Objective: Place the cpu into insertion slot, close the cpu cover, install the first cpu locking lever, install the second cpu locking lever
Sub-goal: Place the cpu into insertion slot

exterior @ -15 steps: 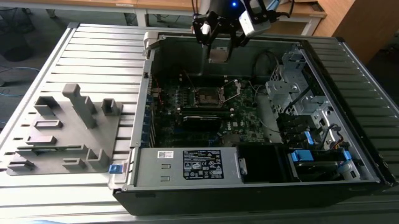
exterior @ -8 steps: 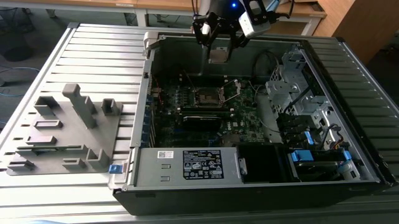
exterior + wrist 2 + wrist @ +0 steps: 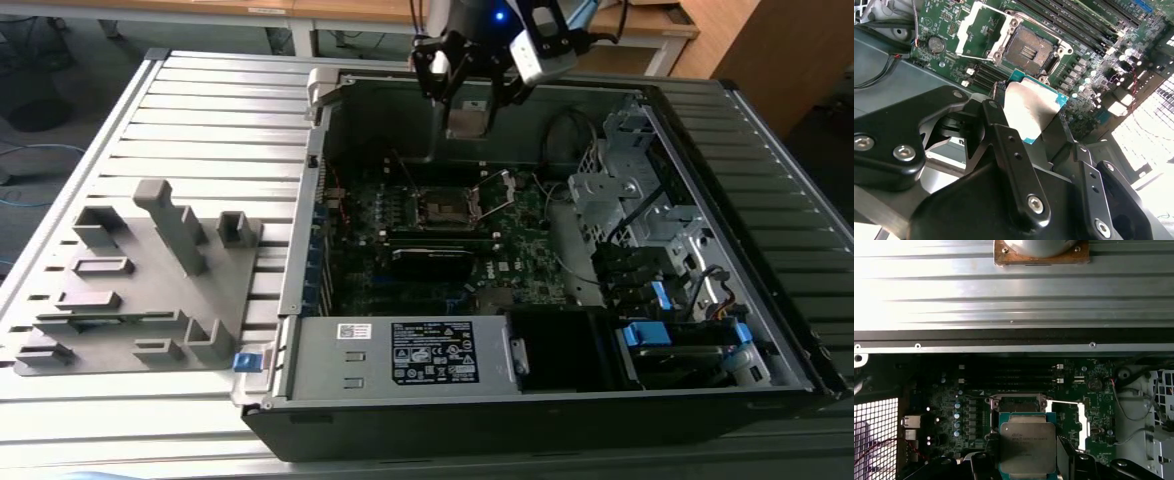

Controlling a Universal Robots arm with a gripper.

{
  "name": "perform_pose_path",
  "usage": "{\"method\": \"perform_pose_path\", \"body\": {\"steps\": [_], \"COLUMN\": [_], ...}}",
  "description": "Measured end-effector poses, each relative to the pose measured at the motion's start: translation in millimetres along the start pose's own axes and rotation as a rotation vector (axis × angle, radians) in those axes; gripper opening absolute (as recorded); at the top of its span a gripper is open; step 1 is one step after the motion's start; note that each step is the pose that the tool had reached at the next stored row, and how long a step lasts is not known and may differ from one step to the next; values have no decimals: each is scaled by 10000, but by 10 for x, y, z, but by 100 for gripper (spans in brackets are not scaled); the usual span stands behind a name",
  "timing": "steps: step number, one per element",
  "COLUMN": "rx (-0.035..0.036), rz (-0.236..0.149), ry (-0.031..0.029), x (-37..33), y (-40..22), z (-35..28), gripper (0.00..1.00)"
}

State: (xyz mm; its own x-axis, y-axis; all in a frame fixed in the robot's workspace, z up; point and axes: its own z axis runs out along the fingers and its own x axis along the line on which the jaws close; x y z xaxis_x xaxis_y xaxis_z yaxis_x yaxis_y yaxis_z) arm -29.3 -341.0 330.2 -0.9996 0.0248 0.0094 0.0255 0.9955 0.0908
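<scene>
My gripper (image 3: 467, 100) hangs over the far edge of the open computer case, shut on the cpu (image 3: 467, 118). In both wrist views the cpu (image 3: 1029, 105) (image 3: 1027, 445) shows its silver-grey top with a green rim, pinched by its two sides between the black fingers (image 3: 999, 132). It is well above the motherboard. The insertion slot (image 3: 447, 205) (image 3: 1031, 47) lies bare and dark on the board; the cpu partly hides the insertion slot (image 3: 1016, 404) in the first wrist view. The cpu cover (image 3: 979, 27) (image 3: 1081, 420) stands swung open beside the slot.
The case walls ring the motherboard (image 3: 521, 270). A power supply (image 3: 400, 355) sits at the near side, and a drive cage (image 3: 627, 190) with cables is on the exterior view's right. Memory slots (image 3: 1069, 25) run beside the socket. A grey fixture block (image 3: 147, 270) rests on the slatted table.
</scene>
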Motion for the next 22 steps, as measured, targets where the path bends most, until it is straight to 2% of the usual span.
{"method": "perform_pose_path", "body": {"steps": [8, 14, 22], "rx": [0, -3, -1], "rz": [0, 0, 0], "ry": [0, -1, -3], "x": [-1, -1, 0], "y": [-7, -8, -20], "z": [72, 84, 223], "gripper": [54, 54, 54]}}
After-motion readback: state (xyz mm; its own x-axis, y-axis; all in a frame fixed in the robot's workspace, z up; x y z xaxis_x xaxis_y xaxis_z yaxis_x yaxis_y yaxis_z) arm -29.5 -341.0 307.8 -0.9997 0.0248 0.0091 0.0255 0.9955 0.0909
